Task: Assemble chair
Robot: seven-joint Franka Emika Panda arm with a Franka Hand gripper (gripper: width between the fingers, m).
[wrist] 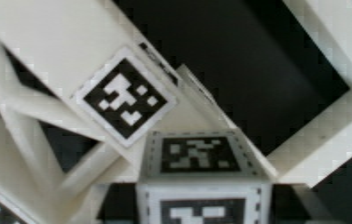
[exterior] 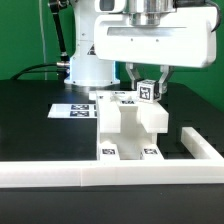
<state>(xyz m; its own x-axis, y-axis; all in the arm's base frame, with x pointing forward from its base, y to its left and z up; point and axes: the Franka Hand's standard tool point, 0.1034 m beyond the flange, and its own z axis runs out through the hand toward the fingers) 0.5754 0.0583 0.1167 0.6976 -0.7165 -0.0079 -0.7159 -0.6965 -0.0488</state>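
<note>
The partly built white chair [exterior: 130, 125] stands mid-table, with tags on its front faces. Just above its far right corner, my gripper [exterior: 150, 88] is shut on a small square chair piece [exterior: 150, 91] that shows a black-and-white tag. In the wrist view that tagged piece [wrist: 198, 160] fills the lower middle between my jaws, and my gripper [wrist: 199, 205] closes on its sides. Beyond it lie the chair's slanting white parts, one with a large tag [wrist: 127, 97]. I cannot tell whether the held piece touches the chair.
A long plain white rail [exterior: 90, 176] runs along the front of the table and turns back on the exterior view's right [exterior: 198, 146]. The marker board [exterior: 74, 109] lies flat behind the chair on the exterior view's left. The arm's white base [exterior: 90, 60] stands at the back.
</note>
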